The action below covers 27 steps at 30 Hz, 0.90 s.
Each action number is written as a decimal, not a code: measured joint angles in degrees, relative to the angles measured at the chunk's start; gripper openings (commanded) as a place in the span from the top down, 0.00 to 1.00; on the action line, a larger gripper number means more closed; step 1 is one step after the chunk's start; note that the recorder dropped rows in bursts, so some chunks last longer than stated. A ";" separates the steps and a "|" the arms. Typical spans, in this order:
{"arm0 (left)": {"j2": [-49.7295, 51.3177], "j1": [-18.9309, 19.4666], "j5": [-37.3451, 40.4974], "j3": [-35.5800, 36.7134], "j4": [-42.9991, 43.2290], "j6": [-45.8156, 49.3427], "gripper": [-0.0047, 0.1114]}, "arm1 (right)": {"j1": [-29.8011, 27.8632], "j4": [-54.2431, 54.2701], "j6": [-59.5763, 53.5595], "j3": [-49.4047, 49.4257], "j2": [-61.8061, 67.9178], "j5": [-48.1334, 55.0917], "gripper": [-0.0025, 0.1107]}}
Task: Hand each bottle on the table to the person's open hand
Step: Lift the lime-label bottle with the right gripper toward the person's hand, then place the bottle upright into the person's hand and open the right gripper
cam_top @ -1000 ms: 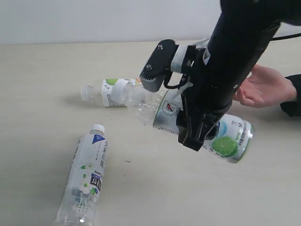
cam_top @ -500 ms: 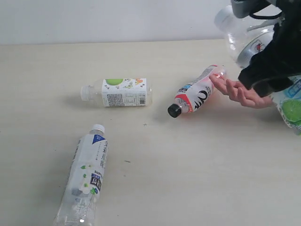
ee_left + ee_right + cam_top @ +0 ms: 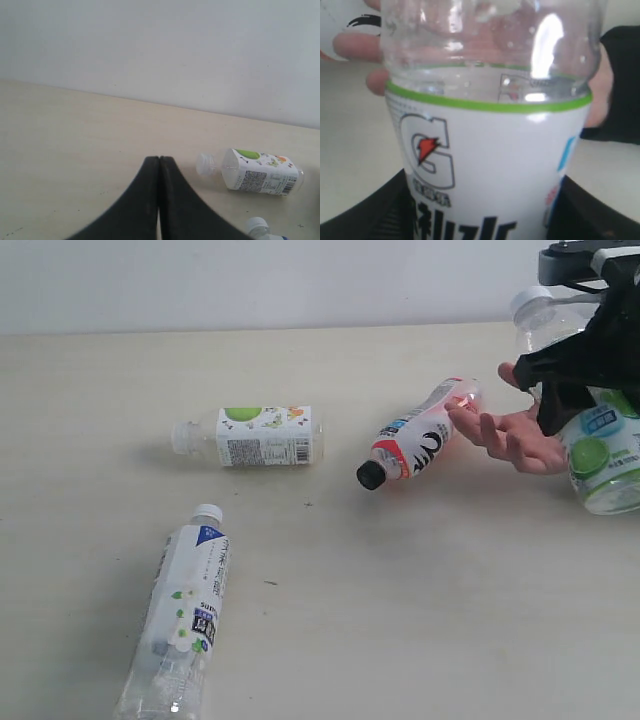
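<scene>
Here, held bottle (image 3: 600, 455): clear, white cap, white label with a green rim, a green disc and a blue patch. It is at the 3 o'clock edge of the exterior view, nearly upright, with the cap leaning toward 11 o'clock. Whether its base meets the table cannot be told.
Right gripper (image 3: 578, 375): black, jaws spread wide around the held bottle's upper body and clamped on it. In the wrist view one finger sits on each side of the label.
Person's open hand (image 3: 520, 435): bare, palm showing, fingers spread and pointing toward 9 o'clock. It is just at 9 o'clock of the held bottle and partly behind it. A black cuff (image 3: 620, 85) shows at the wrist. Whether hand and bottle touch cannot be told.
Red-labelled bottle (image 3: 415, 435): black cap, lying on the table at 9 o'clock of the hand, cap toward 7 o'clock, base just beside the fingertips.
Short green-labelled bottle (image 3: 262, 435): white cap, on its side at 9 o'clock of the red-labelled bottle and apart from it, cap toward 9 o'clock.
Blue-labelled bottle (image 3: 185, 610): white cap, lying at 7 o'clock of the short one, cap toward 12 o'clock, base at the view's 6 o'clock edge.
Table (image 3: 400, 590): pale beige, faint grain, a few dark specks.
Left gripper (image 3: 159, 161): black fingers pressed together with nothing between them, above the table, the short green-labelled bottle nearby.
</scene>
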 measured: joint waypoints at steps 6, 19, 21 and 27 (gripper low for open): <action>0.00 0.00 0.00 0.00 0.00 0.00 0.96 | -0.23 0.37 -0.58 -7.12 8.40 -0.58 0.98; 0.00 0.00 0.00 0.00 0.00 0.00 0.96 | -0.23 -1.50 -1.63 -11.62 16.61 0.05 0.98; 0.00 0.00 0.00 0.00 0.00 0.00 0.96 | -0.23 -1.50 -1.63 -11.64 16.84 0.05 0.98; 0.00 0.00 0.00 0.00 0.00 0.00 0.96 | -0.23 -1.54 -1.63 -11.64 17.32 0.05 0.84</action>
